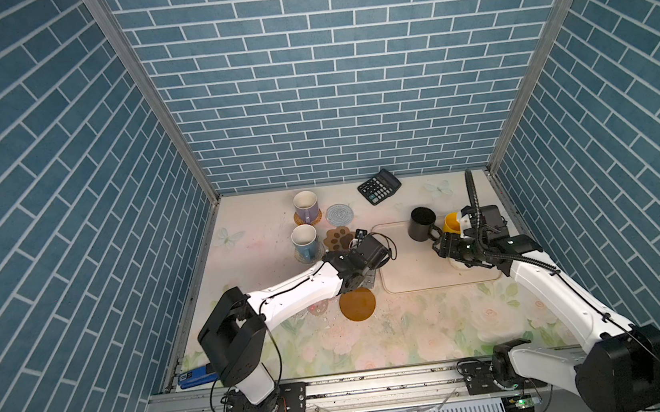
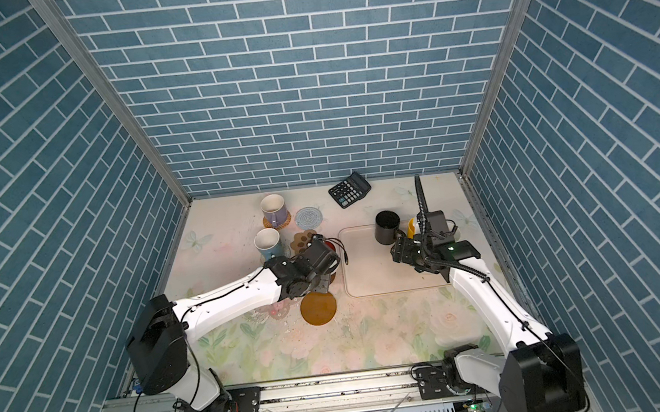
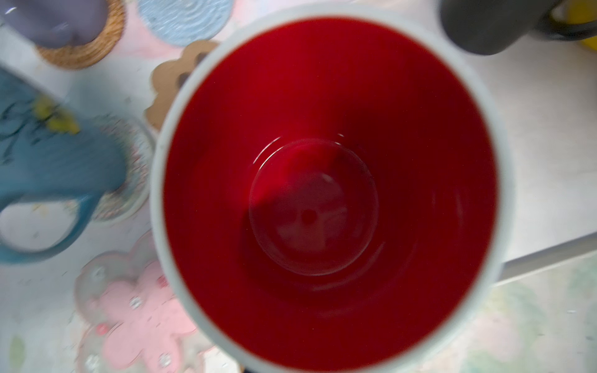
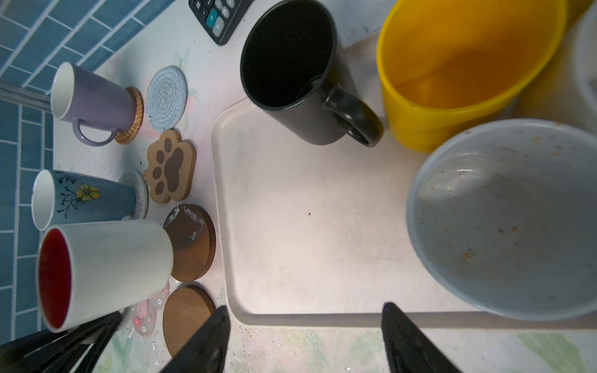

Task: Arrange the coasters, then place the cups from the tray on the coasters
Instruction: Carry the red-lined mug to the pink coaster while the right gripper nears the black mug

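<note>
Left tool (image 1: 359, 238) held the red-lined mug (image 4: 106, 268) upright, base over the scuffed amber coaster (image 4: 195, 245); right tool (image 4: 303, 311) gaped empty.

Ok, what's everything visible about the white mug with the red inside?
The white mug is glossy, ceramic-looking, red inside, empty and upright. The left end effector grips it near the rim; its handle is hidden. Its base overlaps a dark amber disc just outside the tray; whether it is seated is unclear.
</note>
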Robot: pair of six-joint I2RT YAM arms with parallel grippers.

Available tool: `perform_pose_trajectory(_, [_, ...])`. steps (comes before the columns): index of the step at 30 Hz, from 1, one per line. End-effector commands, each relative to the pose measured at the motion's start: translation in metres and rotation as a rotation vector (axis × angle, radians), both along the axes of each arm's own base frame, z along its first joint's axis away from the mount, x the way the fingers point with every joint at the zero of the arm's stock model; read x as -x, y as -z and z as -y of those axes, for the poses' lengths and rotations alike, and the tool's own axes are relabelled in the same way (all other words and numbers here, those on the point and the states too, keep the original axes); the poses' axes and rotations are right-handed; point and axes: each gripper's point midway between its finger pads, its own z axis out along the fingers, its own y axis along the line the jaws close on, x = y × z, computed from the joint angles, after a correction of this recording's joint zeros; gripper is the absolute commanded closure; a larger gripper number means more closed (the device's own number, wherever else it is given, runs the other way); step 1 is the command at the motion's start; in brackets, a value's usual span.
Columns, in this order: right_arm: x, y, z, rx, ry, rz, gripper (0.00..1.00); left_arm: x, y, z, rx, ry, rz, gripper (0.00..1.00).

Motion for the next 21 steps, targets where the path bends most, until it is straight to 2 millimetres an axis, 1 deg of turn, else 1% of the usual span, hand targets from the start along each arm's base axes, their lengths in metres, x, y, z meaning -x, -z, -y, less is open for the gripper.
perform_pose_trajectory(1, [-0.022, -0.027, -0.014, -0.015, 0.011, 0.075, 0.26, -0.009, -0.023, -0.017, 0.059, -0.076, 0.096, 1.0])
perform_pose_trajectory(5, [-0.029, -0.026, -0.028, -0.003, -0.012, 0.067, 0.26, -0.003, -0.014, -0.049, 0.065, -0.138, 0.086, 1.0])
perform_pose_trajectory(8, [-0.035, -0.025, -0.04, 0.005, -0.035, 0.063, 0.26, 0.001, -0.011, -0.07, 0.066, -0.179, 0.089, 1.0])
perform_pose_trajectory(13, [-0.043, -0.024, -0.059, 0.007, -0.067, 0.068, 0.26, 0.007, 0.003, -0.105, 0.037, -0.241, 0.068, 1.0])
perform_pose_trajectory(18, [-0.048, -0.019, -0.073, 0.018, -0.079, 0.055, 0.26, 0.01, 0.013, -0.124, 0.032, -0.279, 0.052, 1.0])
perform_pose_trajectory(21, [-0.049, -0.015, -0.079, 0.022, -0.09, 0.043, 0.26, 0.011, 0.02, -0.128, 0.035, -0.287, 0.036, 1.0])
